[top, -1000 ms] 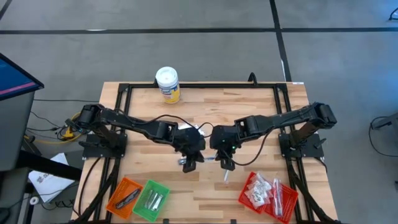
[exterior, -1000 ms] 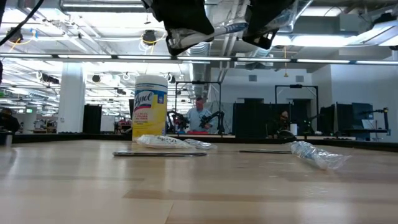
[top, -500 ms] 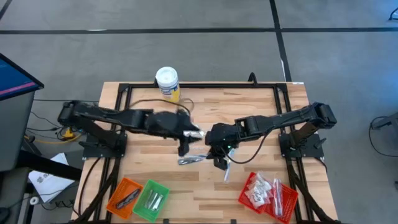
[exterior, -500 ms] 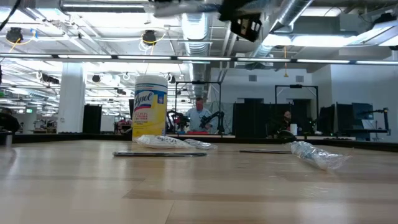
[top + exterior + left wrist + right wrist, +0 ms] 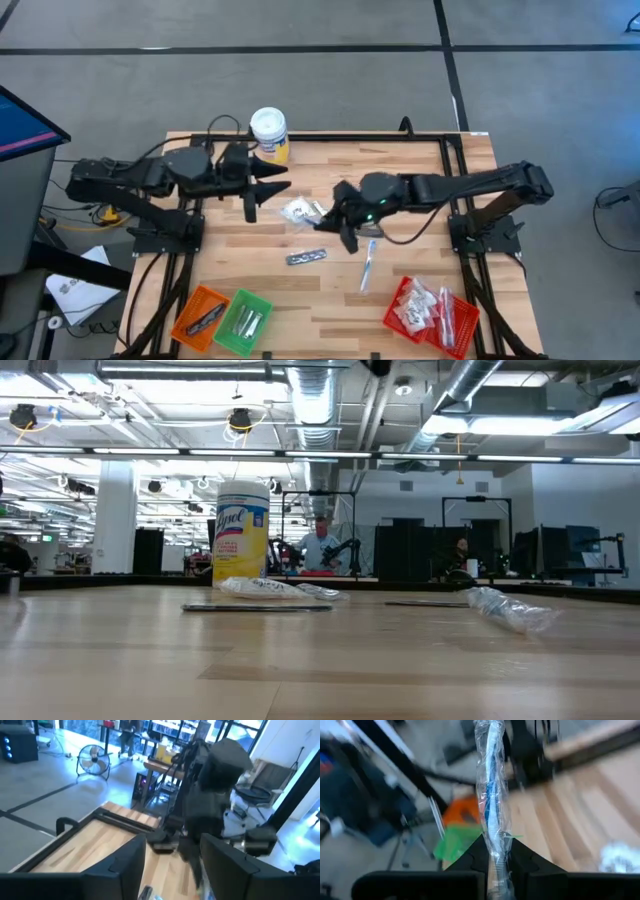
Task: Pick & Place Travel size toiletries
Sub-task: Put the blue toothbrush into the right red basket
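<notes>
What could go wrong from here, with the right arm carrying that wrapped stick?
The right gripper pinches the wrapped stick only at its end, so the loose wrapper could slip out in transit. Its arm hangs above the crumpled packet and silvery packet, and lowering could knock them. The open left gripper waits near the canister.

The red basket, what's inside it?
The red basket holds a few crinkled clear plastic packets with whitish contents. Whatever lies under the packets is covered, so I cannot count them.
</notes>
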`<control>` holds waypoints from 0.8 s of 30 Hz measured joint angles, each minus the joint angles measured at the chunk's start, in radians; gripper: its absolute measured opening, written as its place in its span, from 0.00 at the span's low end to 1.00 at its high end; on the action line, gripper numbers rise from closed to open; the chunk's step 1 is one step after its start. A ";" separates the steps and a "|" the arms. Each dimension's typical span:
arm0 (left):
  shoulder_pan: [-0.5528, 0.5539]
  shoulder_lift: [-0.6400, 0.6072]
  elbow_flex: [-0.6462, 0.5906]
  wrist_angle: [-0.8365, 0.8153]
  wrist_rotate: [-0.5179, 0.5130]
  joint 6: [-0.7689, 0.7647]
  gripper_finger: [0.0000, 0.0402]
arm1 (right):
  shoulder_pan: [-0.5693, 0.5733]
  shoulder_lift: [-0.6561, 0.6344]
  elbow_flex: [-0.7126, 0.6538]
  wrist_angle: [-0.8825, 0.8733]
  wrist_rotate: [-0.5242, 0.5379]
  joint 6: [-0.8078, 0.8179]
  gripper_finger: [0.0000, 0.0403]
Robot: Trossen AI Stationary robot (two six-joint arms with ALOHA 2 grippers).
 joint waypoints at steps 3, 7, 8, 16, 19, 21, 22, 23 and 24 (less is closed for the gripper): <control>0.000 -0.009 -0.001 -0.003 0.000 0.000 0.45 | -0.008 -0.040 0.002 0.073 0.043 0.023 0.06; 0.000 -0.007 -0.001 0.046 0.000 -0.017 0.45 | -0.008 -0.092 0.001 0.158 0.120 0.045 0.06; 0.000 0.001 -0.001 0.078 0.000 -0.016 0.45 | -0.008 -0.107 0.000 0.180 0.130 0.050 0.06; 0.000 0.034 -0.002 0.285 0.002 0.035 0.45 | -0.007 -0.158 0.001 0.362 0.148 0.054 0.06; 0.008 0.043 0.000 0.369 0.014 0.043 0.45 | -0.008 -0.156 0.001 0.386 0.149 0.055 0.06; 0.014 0.060 -0.001 0.425 0.042 0.049 0.45 | -0.008 -0.145 0.001 0.420 0.150 0.055 0.06; 0.021 0.069 -0.001 0.449 0.059 0.049 0.45 | -0.007 -0.137 0.002 0.432 0.154 0.055 0.06; 0.025 0.078 -0.001 0.455 0.070 0.048 0.45 | -0.007 -0.133 0.001 0.435 0.156 0.054 0.06; 0.029 0.090 -0.001 0.473 0.081 0.043 0.45 | -0.007 -0.128 -0.001 0.440 0.156 0.054 0.06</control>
